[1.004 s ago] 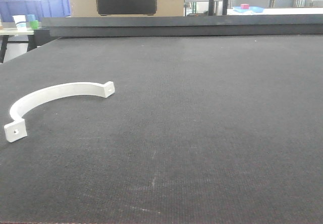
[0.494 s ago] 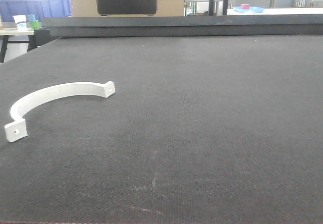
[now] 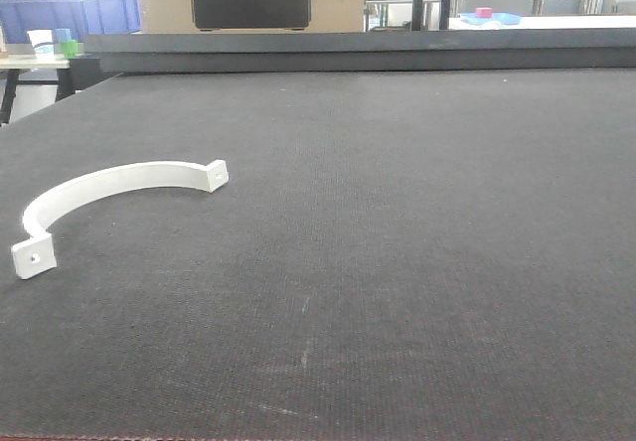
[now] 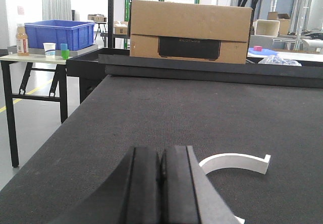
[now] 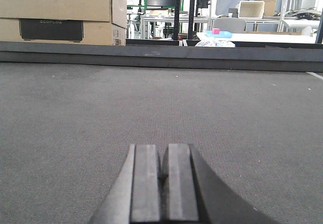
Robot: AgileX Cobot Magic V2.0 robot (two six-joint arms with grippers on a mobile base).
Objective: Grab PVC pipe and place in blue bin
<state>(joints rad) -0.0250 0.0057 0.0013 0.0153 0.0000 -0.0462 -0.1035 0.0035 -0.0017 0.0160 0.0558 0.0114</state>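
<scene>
Across dark mat [image 3: 417,242], logged next to no change over the last second.
Found PVC pipe [image 3: 109,181] lying flat at left of front view, arch bowed toward far edge, a tab at each end. Compared with the two prior frames and saw only a slight rightward drift in frame; judged it camera motion, not the part. Noted left gripper [image 4: 161,183] with pads pressed together on nothing, at bottom centre of its wrist view, PVC pipe just beyond at lower right. Recorded right gripper [image 5: 164,183] likewise closed and empty over bare mat. Spotted blue bin [image 4: 59,35] on side table [image 4: 30,58], upper left, well apart from PVC pipe. Judged grasp not yet begun; would need pincer opened first.
</scene>
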